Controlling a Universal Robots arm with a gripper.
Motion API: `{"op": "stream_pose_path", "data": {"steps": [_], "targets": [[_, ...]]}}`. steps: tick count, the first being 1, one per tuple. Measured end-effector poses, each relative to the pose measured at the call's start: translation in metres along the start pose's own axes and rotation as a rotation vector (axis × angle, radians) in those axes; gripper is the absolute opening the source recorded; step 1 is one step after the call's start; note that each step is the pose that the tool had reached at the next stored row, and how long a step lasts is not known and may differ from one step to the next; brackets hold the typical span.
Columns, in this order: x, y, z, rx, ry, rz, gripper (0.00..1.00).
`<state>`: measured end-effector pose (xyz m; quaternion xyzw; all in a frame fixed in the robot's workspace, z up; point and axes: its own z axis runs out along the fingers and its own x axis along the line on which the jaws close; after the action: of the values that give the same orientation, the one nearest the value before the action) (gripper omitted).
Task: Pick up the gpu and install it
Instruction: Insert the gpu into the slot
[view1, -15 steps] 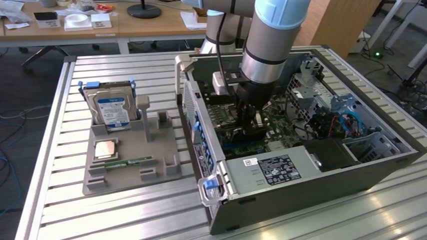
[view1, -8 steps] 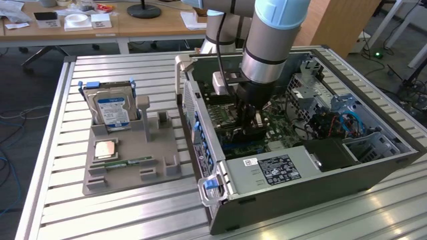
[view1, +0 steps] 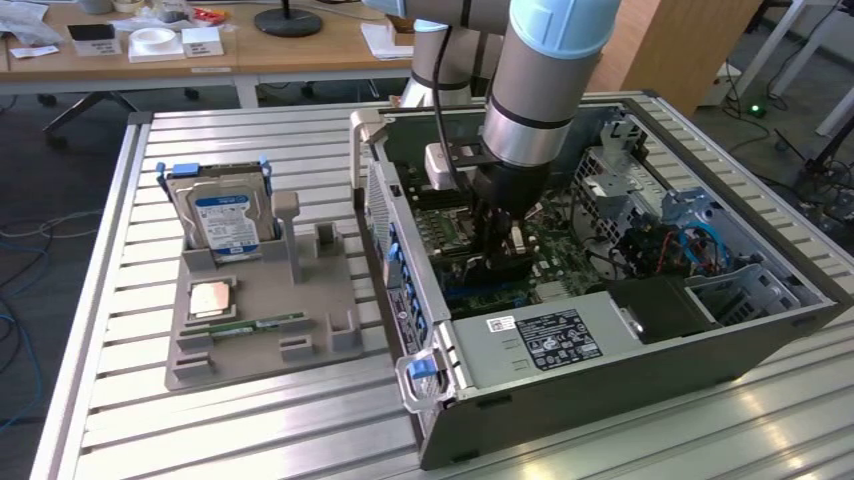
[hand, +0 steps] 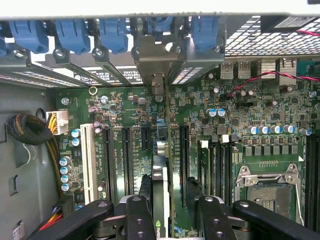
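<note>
Item: gpu (hand: 159, 200); black card, seen edge-on in the wrist view, standing on its long edge on the motherboard (hand: 210, 130) inside the open computer case (view1: 601, 350); the case lies on its side on the slatted counter (view1: 267, 420), centre-right of the exterior view.

Orientation: long axis runs from between the fingers toward the case's rear wall; the silver bracket (hand: 157, 55) leads and meets that wall among the blue latches (hand: 72, 32); the card lines up with the empty black slots (hand: 127, 155) beside it, and it appears to sit down in a slot of its own, though how fully cannot be told.

Hand (hand: 170, 210): released; fingers spread wide on either side of the card's near end, with board showing between the card and one finger; straddling, not clamping, probably so the card can stand in the slot by itself.

Arm: comes straight down into the case, top centre of the exterior view; likely vertical to clear the case walls.

Other stock: grey tray (view1: 254, 300), lower left of the exterior view; holds an upright hard drive (view1: 224, 222), a flat chip (view1: 210, 298) and a memory stick (view1: 247, 327).
</note>
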<state>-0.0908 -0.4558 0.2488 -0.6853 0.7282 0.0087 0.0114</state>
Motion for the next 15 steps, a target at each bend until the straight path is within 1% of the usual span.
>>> {"op": "stream_pose_path", "data": {"steps": [15], "targets": [[-0.0005, 0.0000, 0.0000, 0.0000, -0.0001, 0.002, 0.40]]}}
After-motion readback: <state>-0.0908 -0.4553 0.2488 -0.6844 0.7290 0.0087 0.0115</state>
